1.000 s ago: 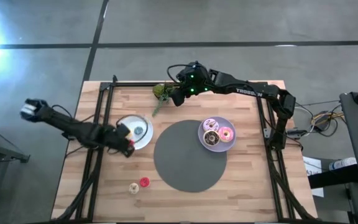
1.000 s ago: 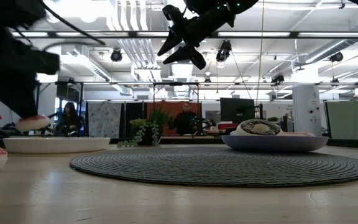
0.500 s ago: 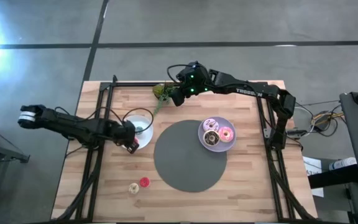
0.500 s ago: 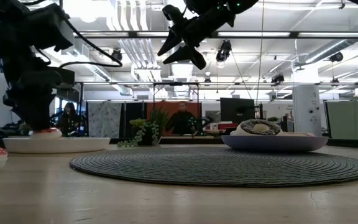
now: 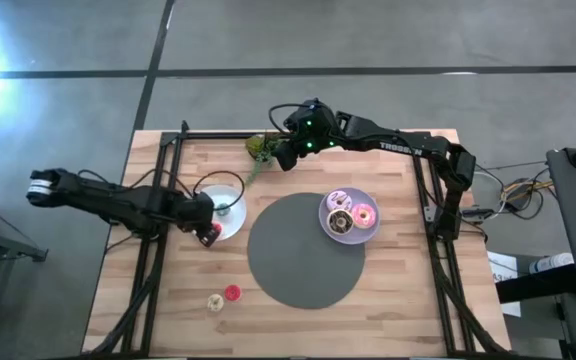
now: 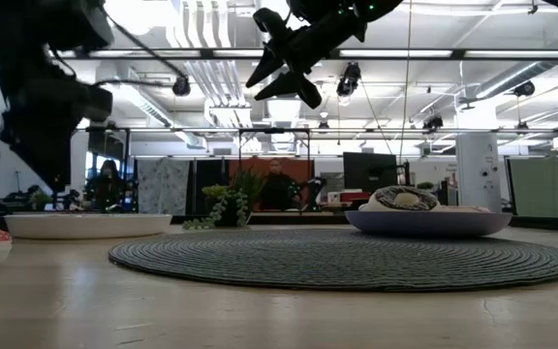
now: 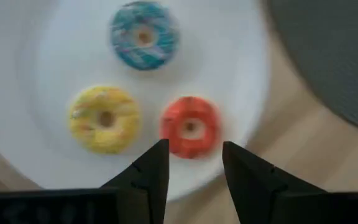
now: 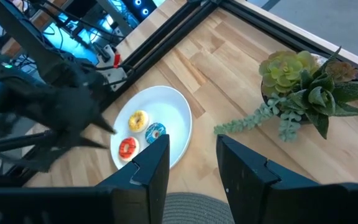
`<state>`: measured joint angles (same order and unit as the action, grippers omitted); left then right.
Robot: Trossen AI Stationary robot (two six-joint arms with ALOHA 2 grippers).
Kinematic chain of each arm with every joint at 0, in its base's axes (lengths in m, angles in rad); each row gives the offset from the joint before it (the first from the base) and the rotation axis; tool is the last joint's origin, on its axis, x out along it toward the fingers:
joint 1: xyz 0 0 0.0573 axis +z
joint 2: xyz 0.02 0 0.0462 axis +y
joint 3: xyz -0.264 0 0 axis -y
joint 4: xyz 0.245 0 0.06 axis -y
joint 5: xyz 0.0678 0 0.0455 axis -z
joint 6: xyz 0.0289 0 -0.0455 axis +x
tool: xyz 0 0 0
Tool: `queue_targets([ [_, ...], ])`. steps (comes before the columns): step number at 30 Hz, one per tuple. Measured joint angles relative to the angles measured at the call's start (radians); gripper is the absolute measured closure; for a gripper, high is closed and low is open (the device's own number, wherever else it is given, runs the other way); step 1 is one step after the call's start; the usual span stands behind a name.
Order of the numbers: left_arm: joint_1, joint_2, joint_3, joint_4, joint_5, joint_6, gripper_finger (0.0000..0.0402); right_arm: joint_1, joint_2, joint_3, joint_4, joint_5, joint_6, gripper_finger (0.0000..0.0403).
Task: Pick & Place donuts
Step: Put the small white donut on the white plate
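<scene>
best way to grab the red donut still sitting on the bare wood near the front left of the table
The red donut lies flat on the wooden table, right beside a cream-white donut. Come straight down from above and pinch across the ring, one finger on each outer edge, on an axis that keeps both fingers clear of that cream-white neighbour. The left hand is probably nearer.

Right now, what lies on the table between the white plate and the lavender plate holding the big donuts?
In the high view, the round grey mat fills most of the stretch between the white plate and the lavender plate, with bare wood on the white plate's side of it.
</scene>
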<state>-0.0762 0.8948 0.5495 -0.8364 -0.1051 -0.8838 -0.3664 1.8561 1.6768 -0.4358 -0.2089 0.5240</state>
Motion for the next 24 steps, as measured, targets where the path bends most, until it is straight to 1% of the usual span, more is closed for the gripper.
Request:
queue_targets([
  [3,-0.069,-0.038,0.03,0.028,0.07,0.059,0.0278,0.0,0.0,0.0,-0.003,0.0,-0.003,0.028],
  [5,-0.15,-0.053,0.036,0.101,0.123,0.086,0.0278,0.0,0.0,0.0,-0.002,0.0,-0.005,0.028],
  [7,-0.249,-0.051,0.035,0.165,0.149,0.087,0.0278,0.0,0.0,0.0,-0.002,0.0,-0.008,0.028],
  [9,-0.355,-0.026,0.029,0.202,0.137,0.064,0.0278,0.0,0.0,0.0,-0.002,0.0,-0.01,0.028],
  [12,-0.502,0.042,0.013,0.254,0.067,-0.003,0.0278,0.0,0.0,0.0,-0.002,0.0,-0.014,0.028],
  [15,-0.606,0.125,0.011,0.351,0.001,-0.081,0.0278,0.0,0.0,0.0,-0.002,0.001,-0.026,0.028],
  [20,-0.685,0.278,0.028,0.527,-0.018,-0.132,0.0278,-0.003,0.0,0.0,-0.002,0.002,-0.031,0.028],
  [24,-0.709,0.396,0.068,0.476,-0.019,-0.134,0.0278,-0.006,0.0,0.0,-0.002,0.002,-0.031,0.028],
])
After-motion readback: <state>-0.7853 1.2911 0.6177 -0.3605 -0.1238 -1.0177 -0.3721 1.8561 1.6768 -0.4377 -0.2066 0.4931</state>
